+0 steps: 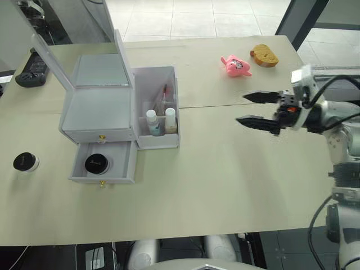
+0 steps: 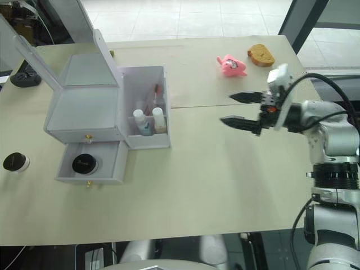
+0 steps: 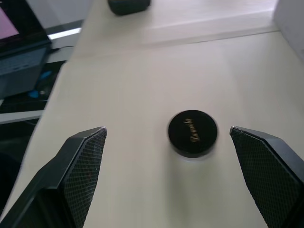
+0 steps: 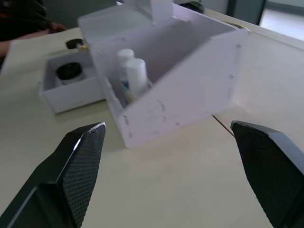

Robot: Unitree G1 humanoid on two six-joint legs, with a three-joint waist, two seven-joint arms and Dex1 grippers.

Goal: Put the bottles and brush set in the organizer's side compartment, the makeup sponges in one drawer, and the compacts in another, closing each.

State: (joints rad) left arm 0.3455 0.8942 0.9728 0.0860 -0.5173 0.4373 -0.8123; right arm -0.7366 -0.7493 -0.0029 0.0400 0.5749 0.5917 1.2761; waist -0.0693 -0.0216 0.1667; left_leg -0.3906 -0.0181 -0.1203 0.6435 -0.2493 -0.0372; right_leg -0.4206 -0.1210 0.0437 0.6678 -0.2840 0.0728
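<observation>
The right gripper [image 1: 256, 108] is released: its two black fingers stand wide apart and nothing is between them. It hangs over bare table [image 1: 225, 185], and the organizer [image 1: 121, 112] lies ahead of its fingertips, well apart. The right wrist view looks straight at the side compartment [image 4: 180, 90], where two bottles [image 4: 133, 71] stand upright side by side in the front section. I judge they are kept upright because the compartment is narrow and tall.

The left gripper [image 3: 166, 137] is also open and holds nothing. A black compact [image 3: 192, 133] lies flat on the table between the lines of its two fingers, a little ahead of the tips and not touching either. This looks like lining up for a grasp from both sides, so I think the compact is the step in hand.

The lower drawer [image 1: 104, 163] is pulled out, probably so that it can receive this compact; a second compact [image 1: 97, 163] already lies in it. The upper drawer [image 1: 101, 135] is shut.

A pink sponge [image 1: 236, 66] and a brown sponge [image 1: 264, 55] lie on the table beyond the right gripper, toward the far edge, not yet put away. Much of the task seems left: the sponges, the loose compact, and closing the drawers.
</observation>
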